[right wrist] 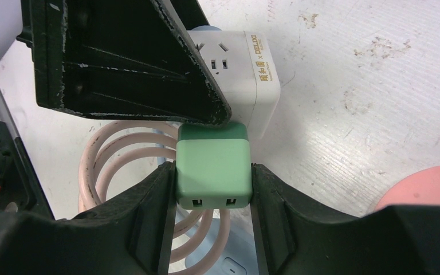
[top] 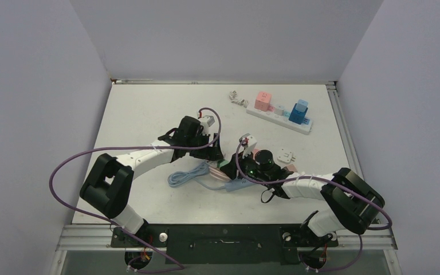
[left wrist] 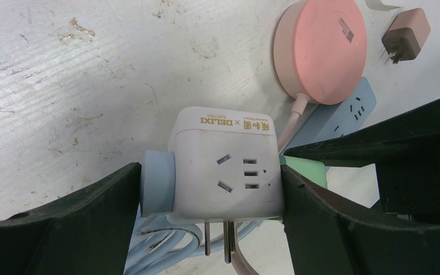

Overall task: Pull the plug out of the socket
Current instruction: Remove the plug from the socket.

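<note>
1. Where the two arms meet mid-table in the top view, the left gripper [top: 216,156] and right gripper [top: 242,167] sit tip to tip beside a loose blue cord [top: 186,175]. What they hold is too hidden to tell here. A power strip [top: 279,119] lies well apart at the far right of the table [top: 149,109], not involved.
2. Left wrist view: the left gripper [left wrist: 209,179] has its jaws spread wide but pressed on both sides of the white socket cube [left wrist: 223,137]. One finger is on the cube's blue side cap, the other on the opposite face. The cube's own pins [left wrist: 216,240] stick out below. The green plug [left wrist: 306,171] shows as a sliver flush against the cube's right side, behind that finger. A pink disc [left wrist: 321,48] and a brown charger [left wrist: 405,35] lie on the table beyond, untouched.
3. Right wrist view: the right gripper [right wrist: 213,172] has its jaws partly closed, pinching the green plug [right wrist: 212,157] by its two sides, ports facing the camera. The plug's far end butts against the white socket cube [right wrist: 246,74], and no pins show between them. One of the left gripper's fingers [right wrist: 126,63] overlaps above. A pink cord [right wrist: 114,149] coils underneath.
4. Progress, my read: both grasps are done, with the socket braced and the plug gripped. The plug looks seated, so the separation is not done. Left to do: draw the two apart.
</note>
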{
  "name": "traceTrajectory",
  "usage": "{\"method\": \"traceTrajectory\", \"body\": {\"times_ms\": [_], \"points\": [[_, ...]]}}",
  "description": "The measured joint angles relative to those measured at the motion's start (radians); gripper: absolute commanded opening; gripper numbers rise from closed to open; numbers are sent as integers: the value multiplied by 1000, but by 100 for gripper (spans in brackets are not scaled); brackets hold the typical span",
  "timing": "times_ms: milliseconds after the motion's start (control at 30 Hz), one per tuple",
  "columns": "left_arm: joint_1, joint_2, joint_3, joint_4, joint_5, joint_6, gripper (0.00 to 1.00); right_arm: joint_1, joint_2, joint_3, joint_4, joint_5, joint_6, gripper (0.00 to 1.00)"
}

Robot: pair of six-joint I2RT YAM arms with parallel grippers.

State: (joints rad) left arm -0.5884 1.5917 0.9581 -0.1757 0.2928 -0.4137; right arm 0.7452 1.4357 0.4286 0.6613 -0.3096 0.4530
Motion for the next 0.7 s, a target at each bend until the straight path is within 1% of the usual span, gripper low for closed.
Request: {"method": "traceTrajectory", "body": {"times_ms": [167,300,533,700], "points": [[0,6,0,0,-2,10,0,37,-7,16,-47,74,-23,5],[0,9,0,0,-1,13,0,47,-7,21,-60,93,-24,5],[1,8,-8,14,10,20,0,47,-7,21,-61,86,-24,5],[4,-4,-29,43,23,26,0,29,-7,20,-57,40,-25,5]]}}
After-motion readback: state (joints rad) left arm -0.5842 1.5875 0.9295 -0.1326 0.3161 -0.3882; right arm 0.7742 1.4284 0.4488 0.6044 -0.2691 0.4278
